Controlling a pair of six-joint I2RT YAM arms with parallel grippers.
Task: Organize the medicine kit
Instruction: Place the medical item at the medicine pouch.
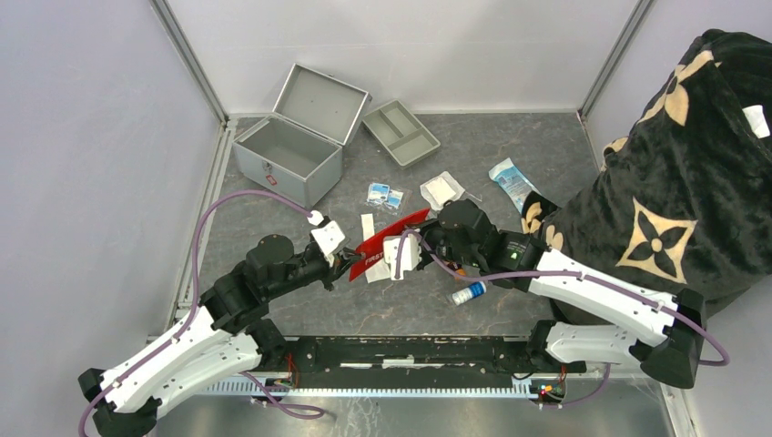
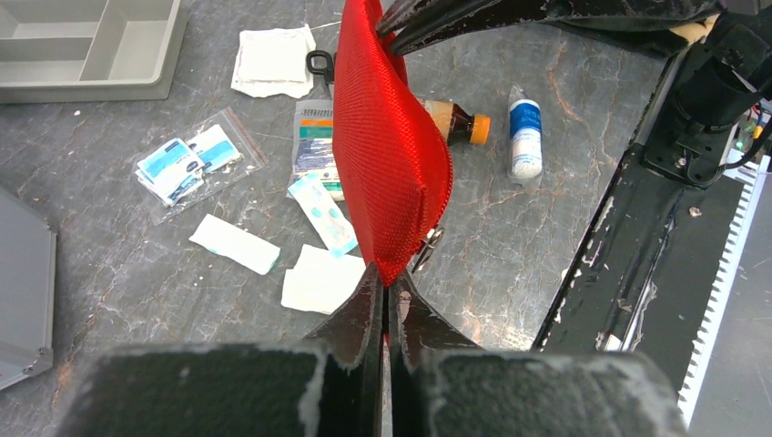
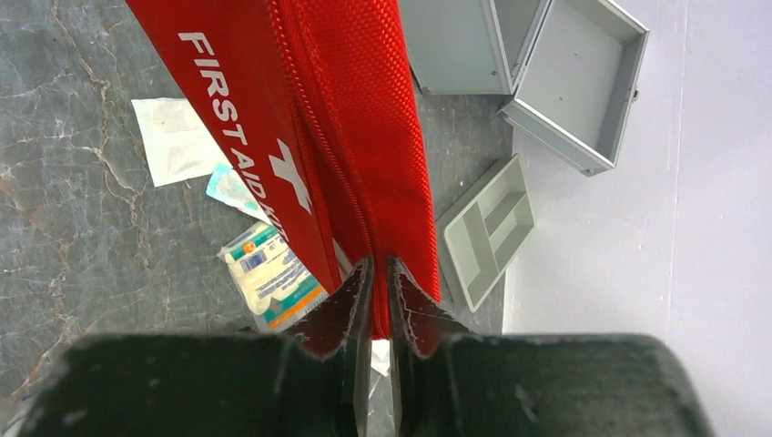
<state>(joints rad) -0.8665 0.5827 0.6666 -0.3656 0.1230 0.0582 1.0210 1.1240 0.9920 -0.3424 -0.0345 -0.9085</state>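
The medicine kit (image 1: 273, 171), a silver-grey metal case, stands open at the back left with its lid (image 3: 578, 82) thrown back. A red first-aid pouch (image 1: 393, 230) hangs above the table between both grippers. My left gripper (image 2: 384, 278) is shut on the pouch's (image 2: 391, 155) lower corner. My right gripper (image 3: 380, 264) stands at the other end, its jaws a narrow gap apart with the zippered edge of the pouch (image 3: 355, 137) between the tips. In the top view the left gripper (image 1: 350, 260) and right gripper (image 1: 419, 237) face each other.
A grey divided tray (image 1: 401, 134) lies right of the case. Under the pouch lie gauze packets (image 2: 273, 59), a bag of blue sachets (image 2: 187, 164), a bandage pack (image 3: 269, 273), a brown bottle (image 2: 460, 123) and a white bottle (image 1: 469, 293). A black patterned blanket (image 1: 692, 164) fills the right.
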